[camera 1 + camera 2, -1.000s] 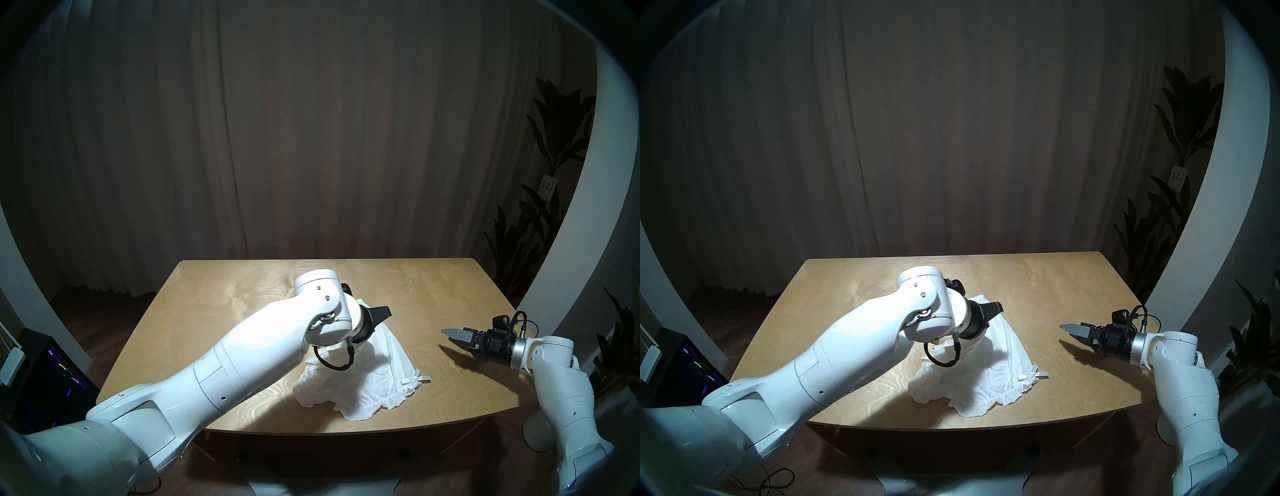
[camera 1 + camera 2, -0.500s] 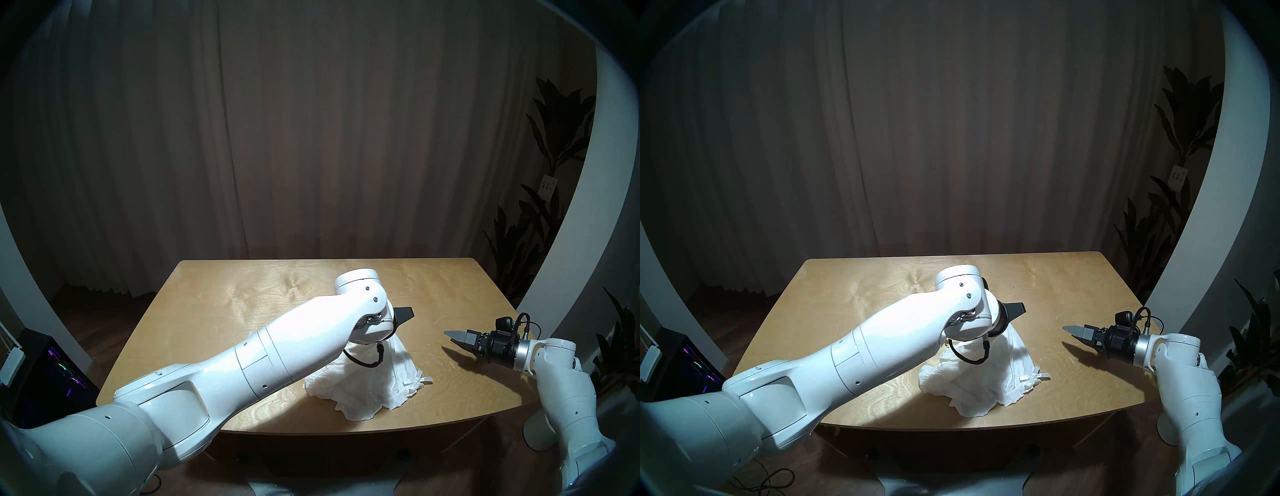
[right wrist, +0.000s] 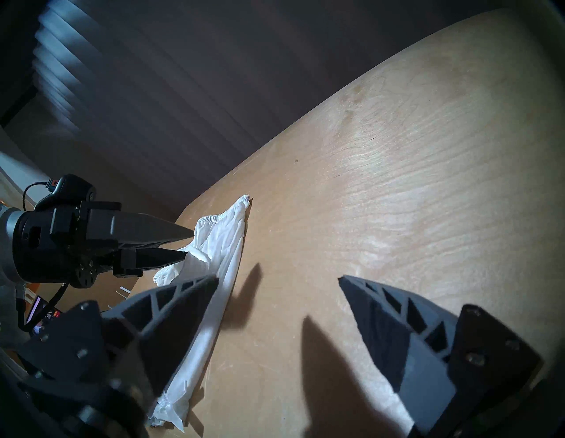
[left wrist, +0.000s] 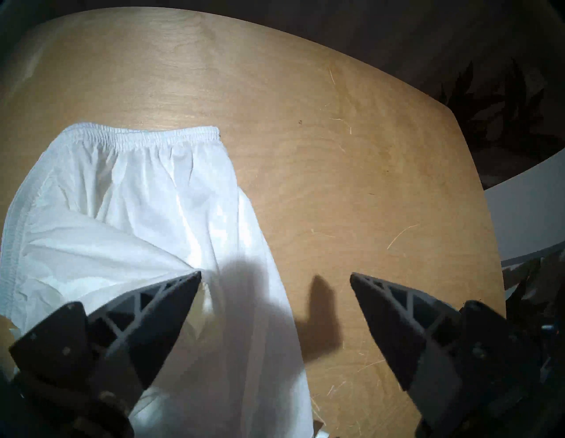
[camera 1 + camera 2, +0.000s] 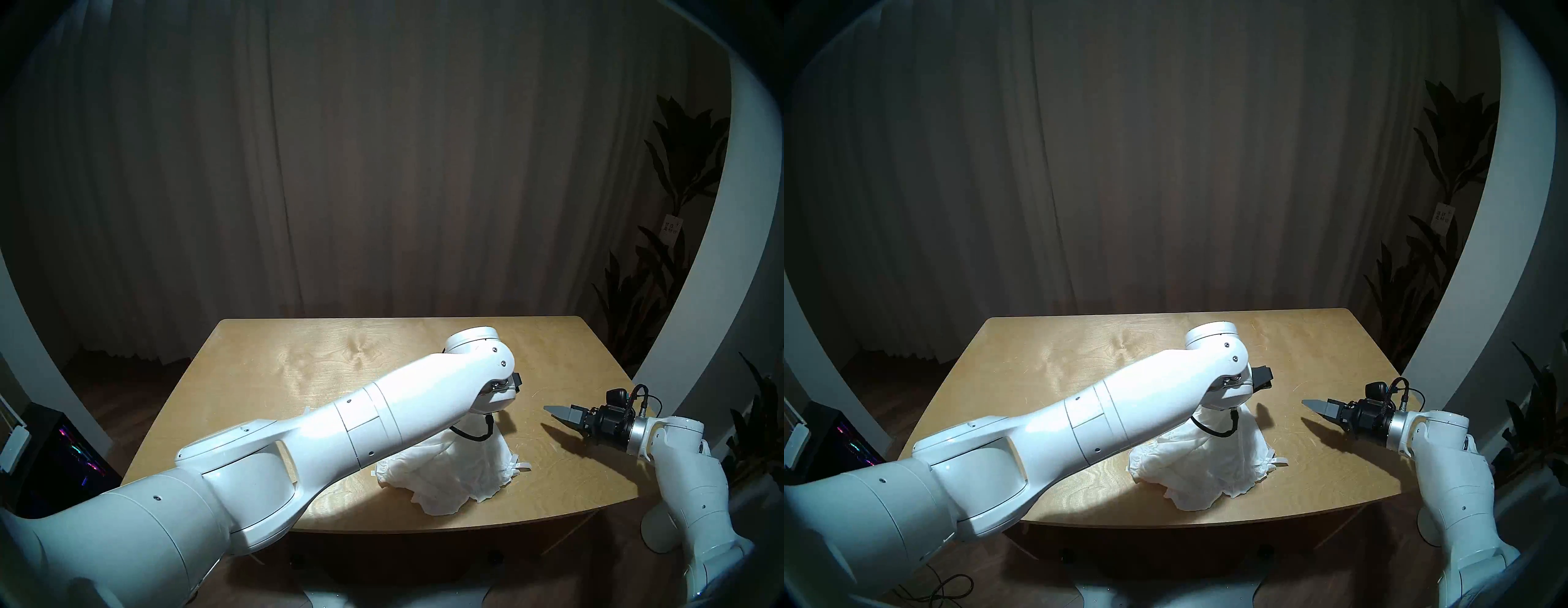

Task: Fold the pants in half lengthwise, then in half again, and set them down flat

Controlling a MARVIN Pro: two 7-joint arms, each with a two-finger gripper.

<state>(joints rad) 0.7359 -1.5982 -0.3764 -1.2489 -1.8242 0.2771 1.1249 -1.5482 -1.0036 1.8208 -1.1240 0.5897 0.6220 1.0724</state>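
The white pants lie bunched in a heap on the near right part of the wooden table, rising to a peak under my left wrist. The elastic waistband lies on the far side of the heap. My left gripper hovers just above the fabric, open, with one fingertip at a raised fold and nothing clamped. From the right wrist view the pants run as a narrow strip. My right gripper is open and empty, low over bare wood to the right of the pants.
A small white tape strip lies on the table left of my left forearm. A tall plant stands beyond the table's right side, and a dark computer case sits on the floor at the left.
My left arm swept to the right across the table, dragging the top of the pants over with it, and its jaws have opened. The right arm barely moved.
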